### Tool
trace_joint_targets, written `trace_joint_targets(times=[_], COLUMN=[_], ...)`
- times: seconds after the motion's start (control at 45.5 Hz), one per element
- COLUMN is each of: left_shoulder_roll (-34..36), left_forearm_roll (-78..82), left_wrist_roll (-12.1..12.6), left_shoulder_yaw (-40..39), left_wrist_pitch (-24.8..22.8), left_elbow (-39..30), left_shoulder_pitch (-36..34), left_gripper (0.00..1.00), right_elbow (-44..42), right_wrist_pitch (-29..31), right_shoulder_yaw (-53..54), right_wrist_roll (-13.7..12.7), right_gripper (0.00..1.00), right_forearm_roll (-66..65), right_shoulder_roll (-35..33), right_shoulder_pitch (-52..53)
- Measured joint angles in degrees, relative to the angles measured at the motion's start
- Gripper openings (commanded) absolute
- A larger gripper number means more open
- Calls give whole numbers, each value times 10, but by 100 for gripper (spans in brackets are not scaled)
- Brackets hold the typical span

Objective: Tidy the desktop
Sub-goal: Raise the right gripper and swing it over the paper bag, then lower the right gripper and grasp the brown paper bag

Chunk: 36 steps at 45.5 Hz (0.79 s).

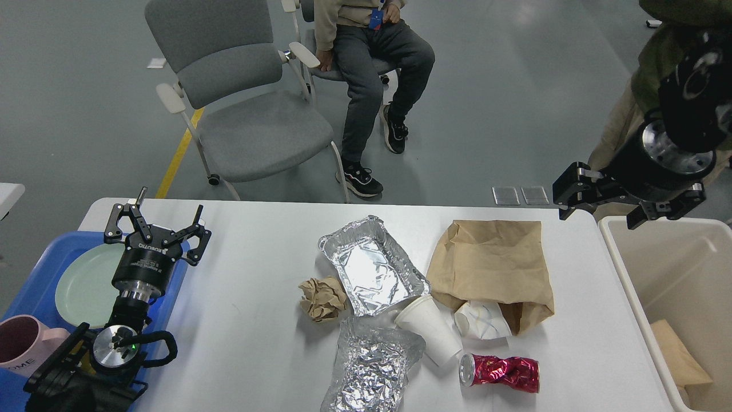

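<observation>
The white desktop (251, 320) carries litter in its middle: a foil tray (372, 266), a crumpled brown paper ball (322, 298), crumpled foil (372, 366), a white paper cup (432, 331) on its side, a crushed white cup (483, 320), a brown paper bag (494, 263) and a crushed red can (503, 372). My left gripper (157, 220) stands open at the table's left, above the blue tray's edge, holding nothing. My right gripper (609, 207) hangs open and empty in the air over the table's far right corner, beside the bin.
A beige bin (629, 286) stands off the right edge with brown paper (677, 352) inside. A blue tray (34, 286) at the left holds a green plate (80, 283) and a pink mug (23, 340). Behind the table are a grey chair (251, 120) and a seated person (372, 68).
</observation>
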Motion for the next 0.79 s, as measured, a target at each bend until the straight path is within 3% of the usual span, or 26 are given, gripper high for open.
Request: trace_joint_targets(times=[0.154,0.417,0.593,0.79], left_shoulder_roll=[0,-1,-1,-1], left_forearm_roll=[0,0,0,0], left_wrist_roll=[0,0,0,0], left_shoulder_yaw=[0,0,0,0], left_wrist_pitch=[0,0,0,0], left_elbow=[0,0,0,0], left_shoulder_pitch=[0,0,0,0], left_gripper=[97,97,97,97], right_elbow=[-117,-271,-382,-406], right_wrist_pitch=[-6,-39,-94,-151], right_shoulder_yaw=[71,92,93,94], right_wrist_roll=[19,95,102,102], right_gripper=[81,83,85,87], right_forearm_roll=[-6,-22,-23,-24], right_shoulder_roll=[-2,40,80,104], right_shoulder_pitch=[-152,-306,-420,-469])
